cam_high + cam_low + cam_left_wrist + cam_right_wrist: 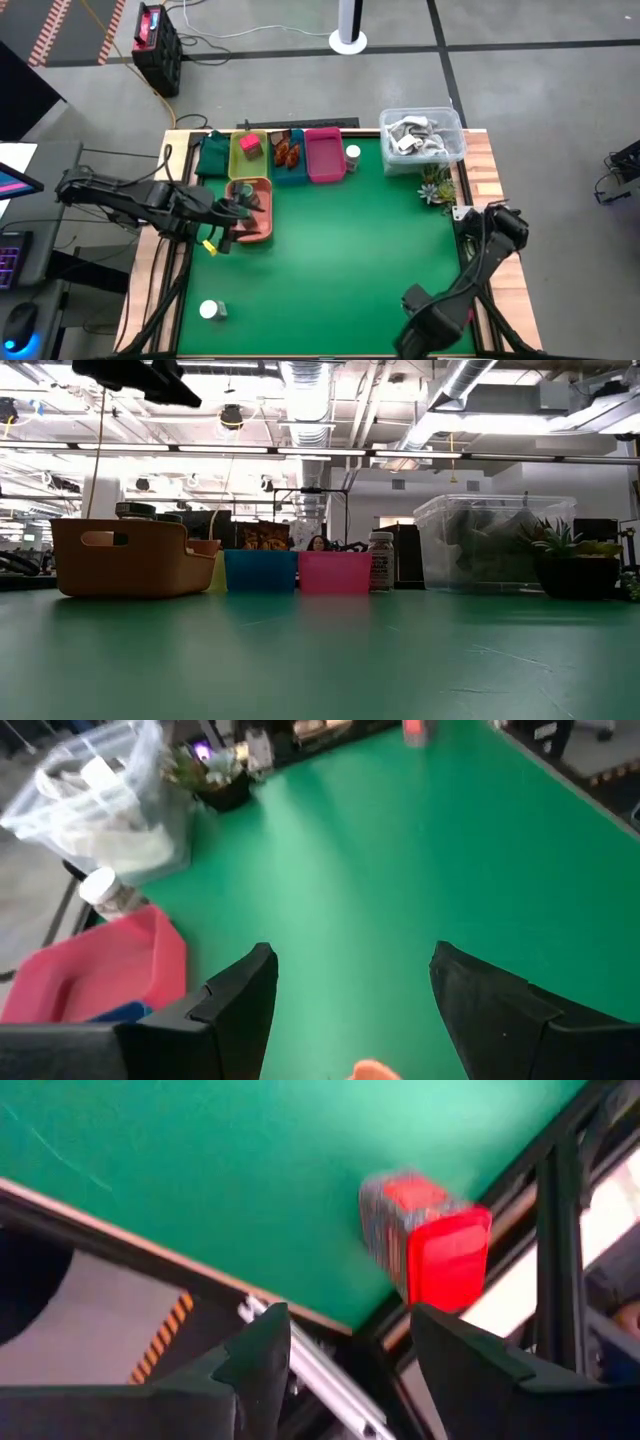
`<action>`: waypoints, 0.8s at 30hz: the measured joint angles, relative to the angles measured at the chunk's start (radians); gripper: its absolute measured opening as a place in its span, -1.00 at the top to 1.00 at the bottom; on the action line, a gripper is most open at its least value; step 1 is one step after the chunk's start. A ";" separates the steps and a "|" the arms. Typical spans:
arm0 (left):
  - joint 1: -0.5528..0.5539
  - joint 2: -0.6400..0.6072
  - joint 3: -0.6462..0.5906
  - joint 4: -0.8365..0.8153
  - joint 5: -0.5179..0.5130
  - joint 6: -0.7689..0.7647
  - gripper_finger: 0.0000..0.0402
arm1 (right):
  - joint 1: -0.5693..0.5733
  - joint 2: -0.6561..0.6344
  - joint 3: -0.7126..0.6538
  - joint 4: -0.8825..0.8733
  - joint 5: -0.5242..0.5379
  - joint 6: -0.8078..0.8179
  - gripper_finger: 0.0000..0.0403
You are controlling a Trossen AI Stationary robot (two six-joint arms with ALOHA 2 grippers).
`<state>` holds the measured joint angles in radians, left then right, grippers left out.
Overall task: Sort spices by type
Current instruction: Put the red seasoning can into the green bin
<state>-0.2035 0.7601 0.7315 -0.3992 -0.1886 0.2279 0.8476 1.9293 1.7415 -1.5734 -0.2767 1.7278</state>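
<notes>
High view is showing the left gripper (232,212) hanging over the orange tray (262,232), which is sitting nearer the left arm than the pink tray (323,157). Its fingers are standing apart and holding nothing. A pink cube box (250,145) is lying in the yellow tray (248,165), and brown-orange packets (287,152) are lying in the blue tray (290,175). Both trays are sitting in the row beside the pink tray, and both spices are lying near the left gripper but apart from it. One white-lidded jar (352,153) is standing just beside the pink tray, on its other side. Another white-lidded jar (210,311) is lying far from the pink tray, at the near edge by the left arm. The right gripper (412,298) is moving far from the pink tray, open too.

Low view is showing a dark jar top (135,510) peeking over the orange tray. The right wrist view is showing a red-topped box (425,1245) by the table edge, past the open fingers. The high view is showing only a bit of this box.
</notes>
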 joint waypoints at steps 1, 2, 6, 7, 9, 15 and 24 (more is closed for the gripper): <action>0.000 -0.005 0.000 0.007 0.000 0.000 -0.24 | 0.006 0.000 -0.004 0.002 -0.018 0.002 -0.19; 0.000 -0.012 0.001 0.008 0.000 0.001 -0.24 | 0.010 0.000 -0.005 0.004 -0.036 0.004 -0.19; 0.003 -0.030 0.001 0.008 -0.001 0.010 -0.24 | 0.019 0.000 -0.018 0.003 -0.048 0.016 -0.19; 0.004 -0.030 0.001 0.008 -0.002 0.011 -0.24 | 0.020 0.000 -0.023 0.003 -0.050 0.016 -0.19; 0.004 -0.027 0.001 0.006 -0.002 0.011 -0.24 | 0.024 -0.001 -0.042 0.002 -0.050 0.010 -0.19; 0.005 -0.020 0.002 0.006 -0.003 0.002 -0.24 | 0.041 -0.065 -0.177 0.010 -0.067 0.015 -0.19; 0.005 -0.022 0.002 -0.011 -0.013 -0.032 -0.24 | 0.052 -0.240 -0.397 0.177 -0.064 0.084 -0.19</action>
<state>-0.1989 0.7383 0.7334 -0.4101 -0.2020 0.1960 0.8999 1.6895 1.3445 -1.3960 -0.3412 1.8119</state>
